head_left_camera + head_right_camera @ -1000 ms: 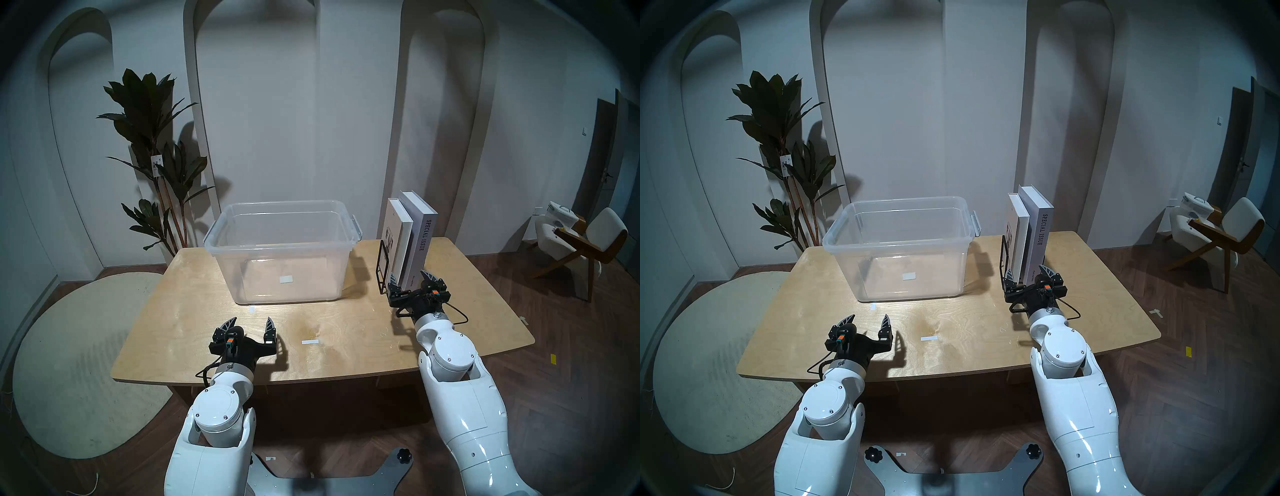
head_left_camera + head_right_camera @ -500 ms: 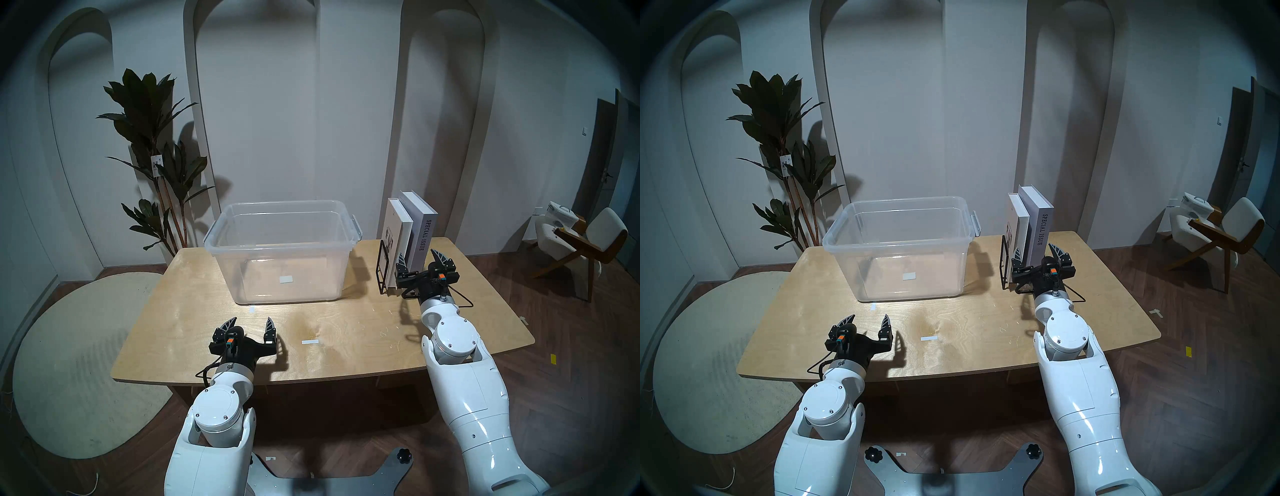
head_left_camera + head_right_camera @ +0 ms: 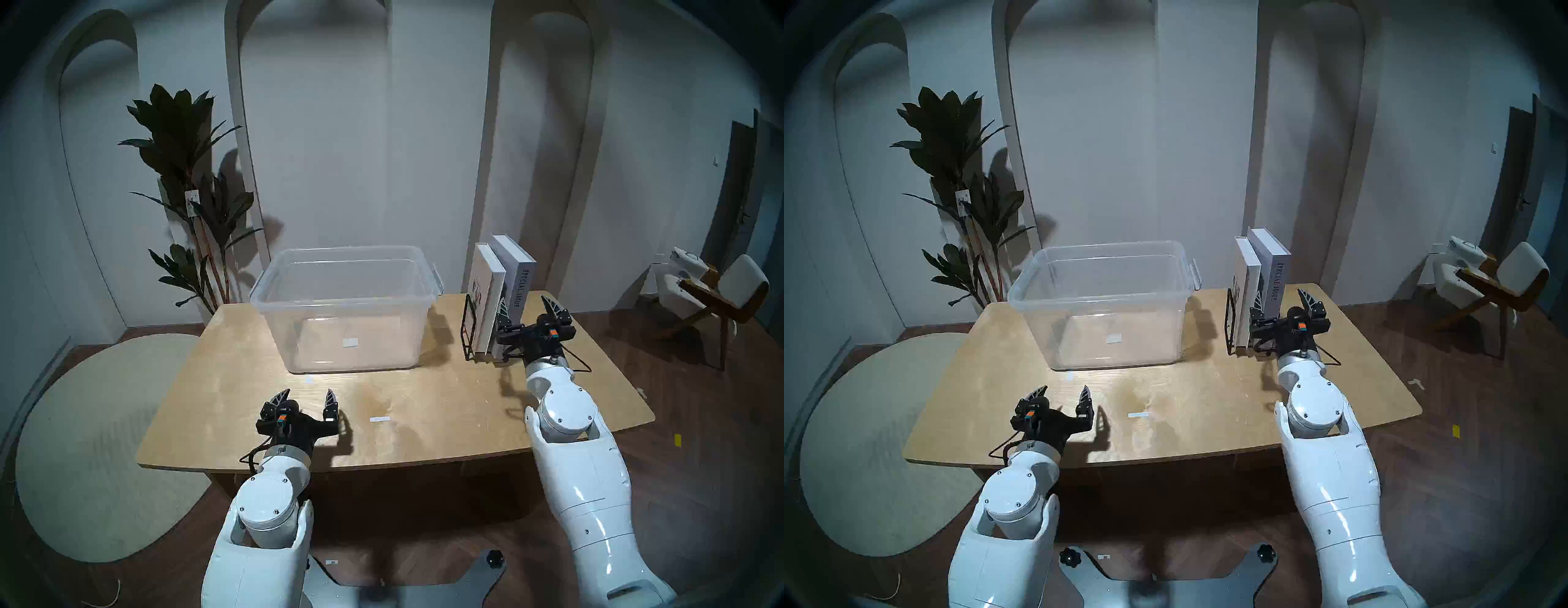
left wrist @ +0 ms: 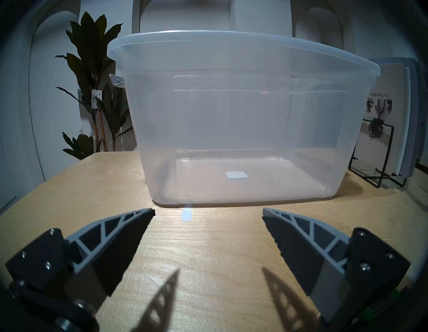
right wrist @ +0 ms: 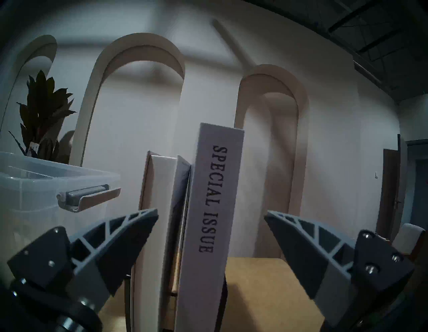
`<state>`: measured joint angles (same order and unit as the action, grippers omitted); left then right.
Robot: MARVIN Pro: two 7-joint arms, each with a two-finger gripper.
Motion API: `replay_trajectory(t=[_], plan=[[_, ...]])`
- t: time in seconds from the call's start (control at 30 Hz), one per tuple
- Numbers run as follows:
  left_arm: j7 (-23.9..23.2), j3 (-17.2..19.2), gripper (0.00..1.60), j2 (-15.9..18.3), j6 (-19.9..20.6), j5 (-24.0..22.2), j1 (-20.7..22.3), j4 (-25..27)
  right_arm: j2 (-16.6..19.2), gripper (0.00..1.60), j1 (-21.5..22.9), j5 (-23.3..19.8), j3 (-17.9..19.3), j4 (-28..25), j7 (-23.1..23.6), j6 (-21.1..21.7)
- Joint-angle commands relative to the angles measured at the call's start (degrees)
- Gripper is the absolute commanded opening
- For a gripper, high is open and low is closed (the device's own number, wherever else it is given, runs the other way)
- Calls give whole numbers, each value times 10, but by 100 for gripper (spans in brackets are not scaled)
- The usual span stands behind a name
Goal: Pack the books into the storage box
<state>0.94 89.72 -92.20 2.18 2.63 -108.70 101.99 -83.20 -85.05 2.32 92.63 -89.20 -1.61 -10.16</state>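
My right gripper [image 3: 528, 306] stands with jaws spread wide on either side of the grey "SPECIAL ISSUE" book [image 3: 518, 293], gripping nothing. That book and the white book [image 3: 488, 297] stand upright in a black wire rack [image 3: 468, 331], right of the clear storage box [image 3: 345, 312]. My left gripper [image 3: 306, 398] hovers open-jawed over the wooden table [image 3: 424, 407].

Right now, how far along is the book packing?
Done: nothing; the clear plastic storage box holds no book.
In hand: the right gripper is open, raised at the spine of the pale grey "SPECIAL ISSUE" hardcover, gripping nothing.
Left: the grey one and the white hardcover both stand upright in the black wire rack. The left gripper hangs open over the wooden table.
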Motion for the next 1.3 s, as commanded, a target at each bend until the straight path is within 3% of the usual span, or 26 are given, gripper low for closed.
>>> replay_trajectory(t=[0.0,0.2,0.37,0.57,1.27], plan=[[1,0,160,1,-2,-1,3,12,5,160,19,-4,4,-11,2,-6],[1,0,160,1,-2,-1,3,13,11,160,28,-10,9,-1,4,-4],[1,0,160,1,-2,-1,3,13,36,160,43,-29,8,21,47,11],[1,0,160,1,-2,-1,3,12,43,160,58,-29,9,47,62,-1],[1,0,160,1,-2,-1,3,13,49,160,79,-30,10,77,73,-15]])
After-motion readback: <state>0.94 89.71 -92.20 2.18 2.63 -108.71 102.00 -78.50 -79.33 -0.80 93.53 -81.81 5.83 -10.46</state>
